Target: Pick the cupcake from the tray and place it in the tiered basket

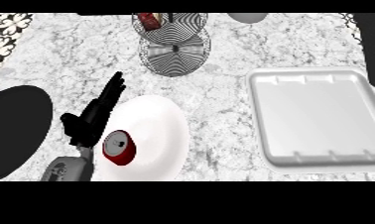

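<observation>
View: a single head view, no second view to overlap with.
Position: above the marble counter, at its near side.
Direction: steeply down and forward; the tiered basket sits at the far edge.
Nearness: close enough that the white tray is cut by the right border.
Entry: the left hand rises from the lower edge.

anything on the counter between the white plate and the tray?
No. In the head view, only bare marble counter lies between the white plate and the tray. The red can sits on the plate's near left part.
</observation>
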